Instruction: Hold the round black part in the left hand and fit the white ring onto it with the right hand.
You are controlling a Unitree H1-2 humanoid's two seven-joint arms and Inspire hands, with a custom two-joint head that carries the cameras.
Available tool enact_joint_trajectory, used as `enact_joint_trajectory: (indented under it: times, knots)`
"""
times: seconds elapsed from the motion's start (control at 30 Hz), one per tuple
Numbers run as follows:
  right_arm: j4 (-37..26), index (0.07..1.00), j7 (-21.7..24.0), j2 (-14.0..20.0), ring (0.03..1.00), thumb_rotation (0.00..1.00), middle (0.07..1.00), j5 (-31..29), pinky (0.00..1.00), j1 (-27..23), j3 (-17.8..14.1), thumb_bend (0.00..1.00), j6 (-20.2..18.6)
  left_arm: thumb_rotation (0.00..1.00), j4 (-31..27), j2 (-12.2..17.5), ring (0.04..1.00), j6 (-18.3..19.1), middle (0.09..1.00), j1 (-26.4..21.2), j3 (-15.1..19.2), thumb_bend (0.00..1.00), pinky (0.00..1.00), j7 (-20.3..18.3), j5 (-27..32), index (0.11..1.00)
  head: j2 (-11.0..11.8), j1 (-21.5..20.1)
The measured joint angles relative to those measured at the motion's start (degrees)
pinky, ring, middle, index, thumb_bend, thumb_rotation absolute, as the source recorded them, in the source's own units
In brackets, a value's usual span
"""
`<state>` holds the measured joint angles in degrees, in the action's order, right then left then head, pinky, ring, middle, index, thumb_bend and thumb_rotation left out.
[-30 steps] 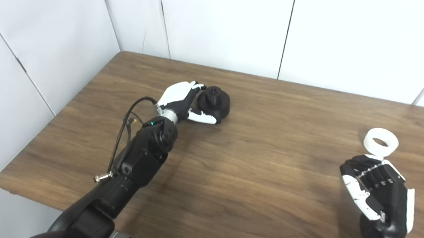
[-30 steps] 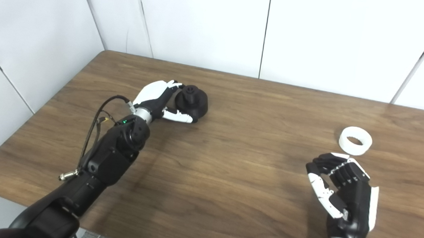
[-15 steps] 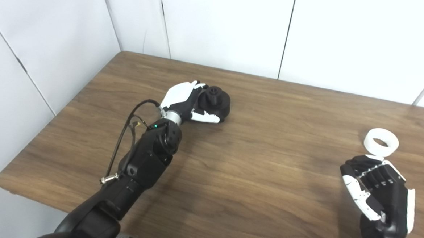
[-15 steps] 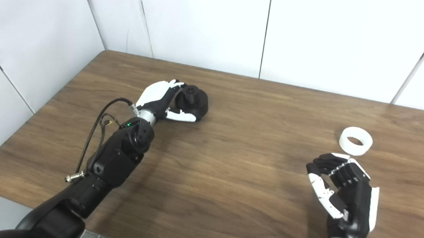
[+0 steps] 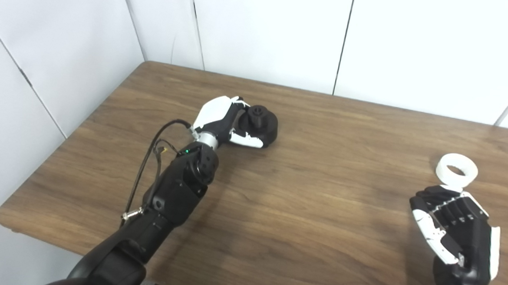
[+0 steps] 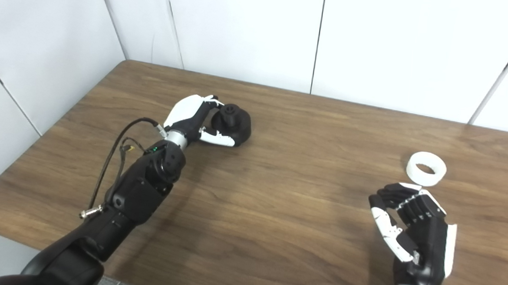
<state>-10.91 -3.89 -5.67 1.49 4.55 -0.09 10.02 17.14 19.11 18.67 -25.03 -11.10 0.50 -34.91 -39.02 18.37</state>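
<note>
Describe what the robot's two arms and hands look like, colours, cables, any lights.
Both arms are black and bulky. The left hand has a white back shell, dark fingers and a white-sided thumb above a silver wrist ring. Black cables loop along the left forearm by a small green light and a metal plug. The right hand is black with white thumb and edge panels and a silver wrist.

Left hand on black part, right hand idle near ring

Left hand [image 6: 193, 118] wraps round black part [image 6: 232, 124] on the wooden table [image 6: 276, 213], thumb under its near side. White ring [image 6: 426, 168] lies flat far right of the part; right hand [image 6: 412, 235] empty, fingers curled loosely, just below ring, not touching.
</note>
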Motion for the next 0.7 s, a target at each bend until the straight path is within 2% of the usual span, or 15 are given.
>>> enact_joint_trajectory:
  times: [0.13,0.3,0.47,0.6,0.7]
  knots:
    - [0.00,0.493,0.00,0.00,0.485,0.00,0.488,0.12,0.42,-0.01,-0.01,0.52,-0.05,0.34,-0.04,0.00,0.976,0.00,0.949,0.00,0.09,0.82,0.92,-0.01,0.25,0.688,0.00,-0.18]
    - [-0.08,0.495,-0.01,0.00,0.483,0.00,0.485,0.22,0.41,-0.01,0.00,0.52,-0.15,0.33,-0.03,0.00,0.970,-0.38,0.938,0.00,0.12,0.83,0.87,0.16,0.81,0.679,0.18,-0.44]
    - [-0.08,0.493,0.00,0.00,0.488,0.00,0.488,0.20,0.42,-0.01,0.02,0.52,-0.15,0.30,-0.03,-0.16,0.967,-1.48,0.935,0.26,0.23,0.83,0.89,0.21,1.82,0.656,0.18,-0.53]
    - [-0.11,0.492,-0.03,-0.02,0.490,0.00,0.490,0.28,0.42,-0.01,0.03,0.52,-0.17,0.29,-1.33,-0.83,0.952,-1.69,0.927,1.17,0.30,0.83,0.84,0.72,2.15,0.647,0.18,-0.62]
    - [-0.27,0.493,-0.03,-0.02,0.490,0.00,0.488,0.19,0.42,-0.01,0.03,0.52,-0.30,0.28,-2.66,-1.29,0.950,-2.27,0.925,2.30,-0.06,0.83,0.85,1.30,2.01,0.641,0.09,-0.53]
